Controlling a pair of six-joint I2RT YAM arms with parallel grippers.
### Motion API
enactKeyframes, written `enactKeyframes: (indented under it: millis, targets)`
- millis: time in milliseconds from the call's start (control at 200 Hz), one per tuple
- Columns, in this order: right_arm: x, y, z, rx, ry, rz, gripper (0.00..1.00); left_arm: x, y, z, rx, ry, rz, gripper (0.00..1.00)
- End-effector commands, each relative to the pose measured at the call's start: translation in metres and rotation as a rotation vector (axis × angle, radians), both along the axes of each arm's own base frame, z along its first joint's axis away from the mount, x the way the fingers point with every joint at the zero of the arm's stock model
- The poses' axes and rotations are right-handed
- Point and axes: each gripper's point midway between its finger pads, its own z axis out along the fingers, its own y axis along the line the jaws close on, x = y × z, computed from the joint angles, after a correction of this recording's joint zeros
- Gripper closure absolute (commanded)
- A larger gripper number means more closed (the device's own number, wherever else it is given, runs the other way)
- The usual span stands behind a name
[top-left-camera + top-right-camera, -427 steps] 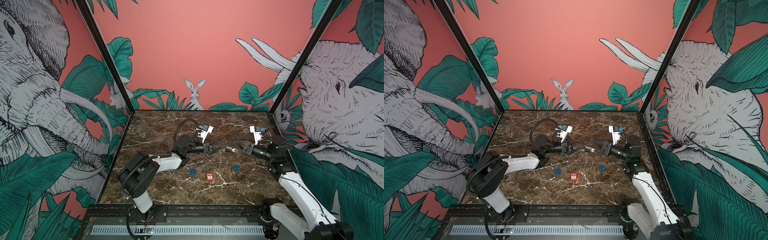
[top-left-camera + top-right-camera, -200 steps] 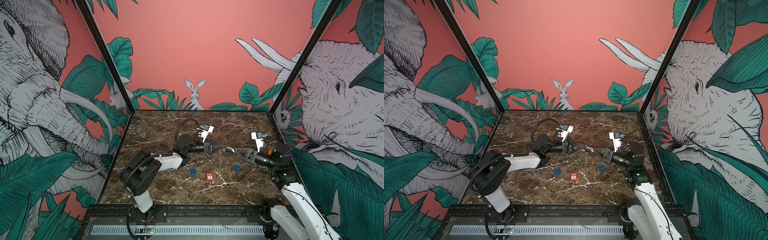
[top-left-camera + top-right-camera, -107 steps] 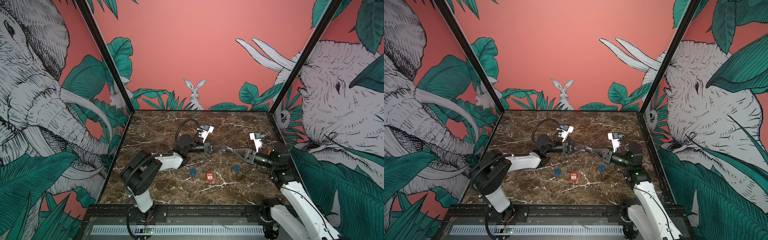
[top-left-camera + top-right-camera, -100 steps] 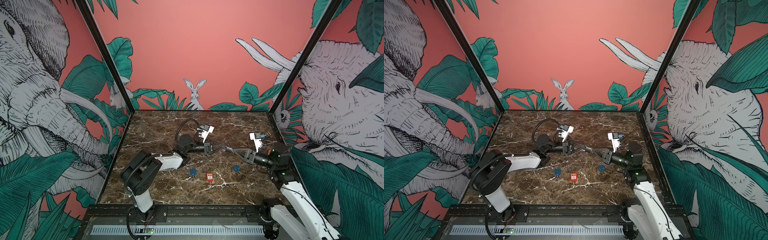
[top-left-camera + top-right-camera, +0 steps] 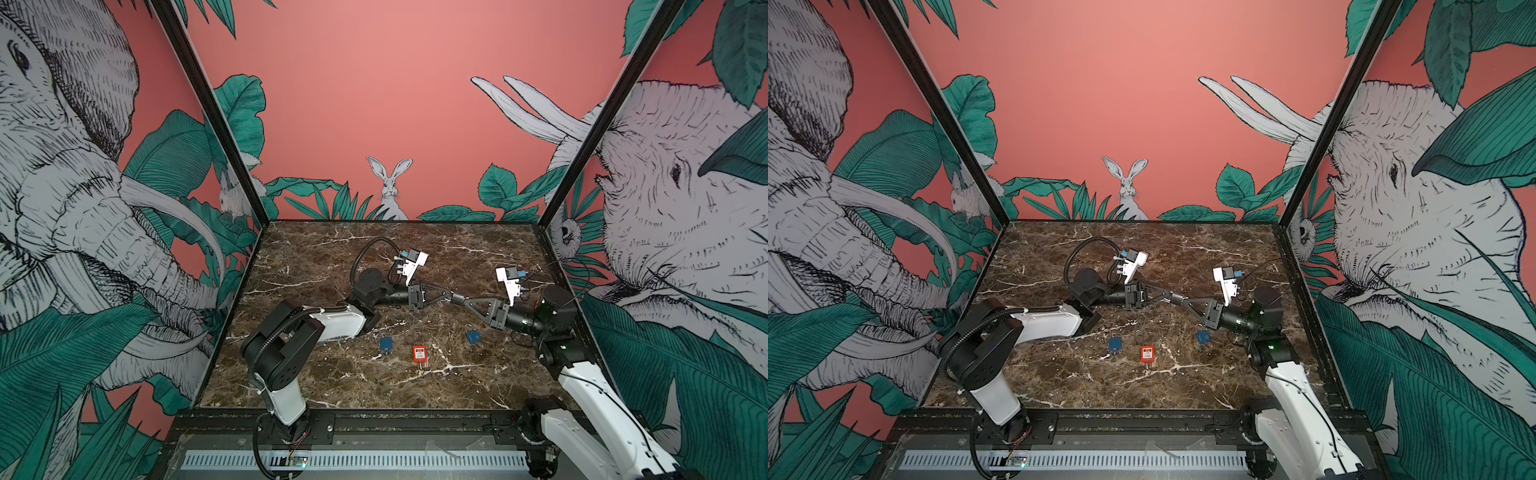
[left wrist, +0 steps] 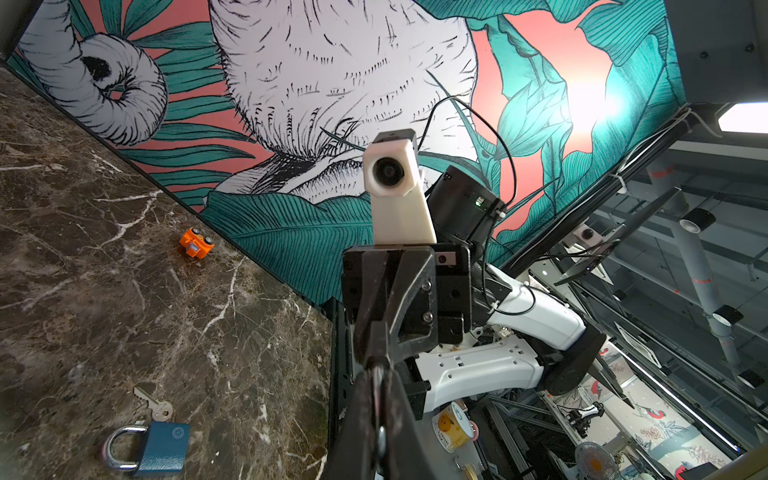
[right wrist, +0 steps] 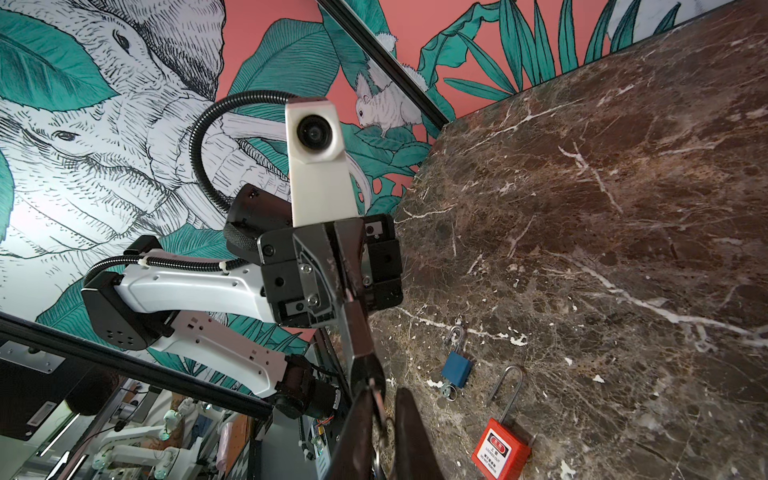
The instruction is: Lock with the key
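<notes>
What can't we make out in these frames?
- The item where left tool and right tool meet: too small in both top views; in both wrist views the tools themselves cover all but a metal ring.
- Right tool, open or shut: overlap with the left tool hides its tips.
- The key beside the blue padlock: seen from the left wrist, too small to find in the top views.

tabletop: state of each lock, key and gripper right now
left gripper, jaws shut on small metal piece
right gripper, jaws nearly together at that piece, grip unclear
blue padlock by key, flat, shackle looks closed
loose key, flat beside it
other blue padlock, flat, shackle unclear
red padlock, flat, shackle looks raised
</notes>
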Motion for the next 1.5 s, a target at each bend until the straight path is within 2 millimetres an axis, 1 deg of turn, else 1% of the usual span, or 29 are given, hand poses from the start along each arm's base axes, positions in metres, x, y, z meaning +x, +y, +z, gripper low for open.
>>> enactKeyframes:
  millis: [0,110,220,490,685,855,865,875,1025,1065,1125,1185,1195,1205,1225,1245,1275,1295,1370,1435,1490]
  targets:
    - [-0.001,0.002,0.013,0.009,-0.060,0.017,0.91,-0.001,0.002,0.025,-0.066,-0.061,0.001,1.00]
    - [-0.001,0.002,0.015,0.009,-0.066,0.015,0.94,-0.001,0.002,0.025,-0.065,-0.062,0.000,1.00]
    - [-0.002,0.002,0.017,0.008,-0.072,0.014,1.00,0.000,0.002,0.024,-0.065,-0.062,0.002,1.00]
    - [-0.003,0.000,0.018,0.004,-0.096,0.006,1.00,0.005,0.006,0.025,-0.078,-0.056,0.018,1.00]
    - [-0.006,0.000,0.018,0.003,-0.110,0.013,1.00,0.011,0.015,0.027,-0.082,-0.057,0.041,1.00]
    - [-0.006,0.000,0.018,0.003,-0.117,0.017,1.00,0.007,0.017,0.026,-0.078,-0.061,0.036,1.00]
    - [-0.006,-0.001,0.018,0.002,-0.118,0.013,1.00,0.015,0.022,0.026,-0.077,-0.062,0.057,1.00]
    - [-0.006,-0.001,0.019,0.002,-0.121,0.012,1.00,0.017,0.024,0.027,-0.078,-0.064,0.063,1.00]
    - [-0.003,-0.007,0.021,-0.015,-0.115,-0.027,1.00,0.024,0.029,0.021,-0.042,-0.068,0.085,1.00]
    - [-0.002,-0.010,0.021,-0.016,-0.111,-0.046,1.00,0.026,0.029,0.017,-0.024,-0.066,0.095,1.00]
    - [0.004,-0.015,0.019,-0.033,-0.089,-0.100,1.00,0.030,0.026,0.005,0.044,-0.047,0.097,1.00]
    - [0.009,-0.021,0.008,-0.083,-0.050,-0.149,1.00,0.038,0.020,-0.022,0.188,-0.004,0.109,1.00]
    - [0.010,-0.022,0.006,-0.089,-0.045,-0.159,1.00,0.040,0.020,-0.025,0.208,-0.018,0.116,1.00]
    - [0.011,-0.024,0.004,-0.097,-0.035,-0.169,1.00,0.040,0.019,-0.035,0.251,-0.004,0.117,1.00]
    - [0.012,-0.026,-0.001,-0.111,-0.018,-0.187,1.00,0.042,0.019,-0.045,0.311,-0.008,0.122,1.00]
    - [0.014,-0.028,-0.006,-0.125,0.000,-0.204,1.00,0.044,0.018,-0.052,0.356,-0.032,0.133,1.00]
    - [0.015,-0.030,-0.012,-0.139,0.020,-0.219,1.00,0.045,0.019,-0.067,0.435,-0.041,0.140,1.00]
    - [0.016,-0.031,-0.016,-0.146,0.036,-0.228,1.00,0.045,0.020,-0.071,0.468,-0.054,0.143,1.00]
    - [0.019,-0.037,-0.033,-0.165,0.106,-0.278,1.00,0.042,0.020,-0.078,0.517,-0.079,0.116,1.00]
    - [0.020,-0.042,-0.049,-0.185,0.148,-0.320,1.00,0.030,0.017,-0.078,0.524,-0.076,0.012,1.00]
    - [0.019,-0.043,-0.063,-0.196,0.169,-0.349,1.00,0.021,0.014,-0.084,0.560,-0.084,-0.053,1.00]
